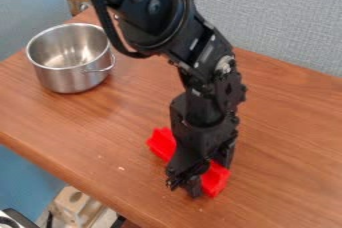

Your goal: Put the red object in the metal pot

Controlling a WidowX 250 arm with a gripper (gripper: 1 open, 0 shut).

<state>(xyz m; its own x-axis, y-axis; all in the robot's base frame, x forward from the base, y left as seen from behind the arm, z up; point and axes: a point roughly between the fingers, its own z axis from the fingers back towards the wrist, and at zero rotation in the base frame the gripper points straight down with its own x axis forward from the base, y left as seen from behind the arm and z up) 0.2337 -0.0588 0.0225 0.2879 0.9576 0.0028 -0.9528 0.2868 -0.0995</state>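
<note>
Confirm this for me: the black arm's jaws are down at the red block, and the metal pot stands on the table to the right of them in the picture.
The pot's side is wrong: the camera view shows the metal pot on the table to the left of the jaws.

One view looks obliquely down across the tabletop (100, 122); the pot (70, 57) sits upper left.
</note>
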